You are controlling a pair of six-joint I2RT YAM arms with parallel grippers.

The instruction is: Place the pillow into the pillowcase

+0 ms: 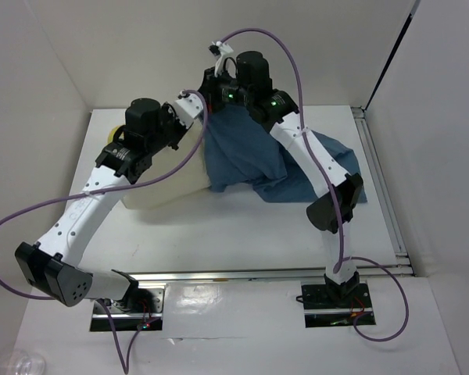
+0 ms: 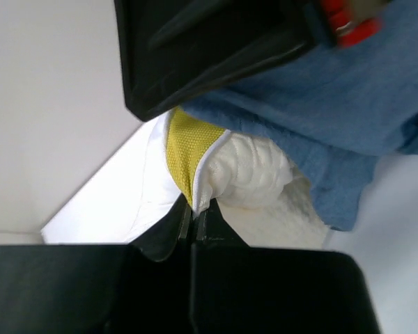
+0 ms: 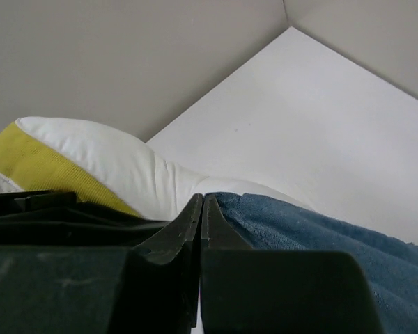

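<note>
Left tool (image 2: 193,212): pinching shut on the pillow (image 1: 160,191) at its yellow-trimmed edge.
Right tool (image 3: 202,205): clamping the pillowcase (image 1: 250,152) edge, holding it raised at far centre.
Pillow: held up left-centre over the worktop (image 1: 242,234), its right end covered by blue fabric.

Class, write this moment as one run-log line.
left gripper shut on pillow | right gripper shut on pillowcase | pillow partly inside

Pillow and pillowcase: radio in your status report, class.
Left gripper shut on pillow edge. Right gripper shut on pillowcase rim. Pillow only partly inside.
</note>
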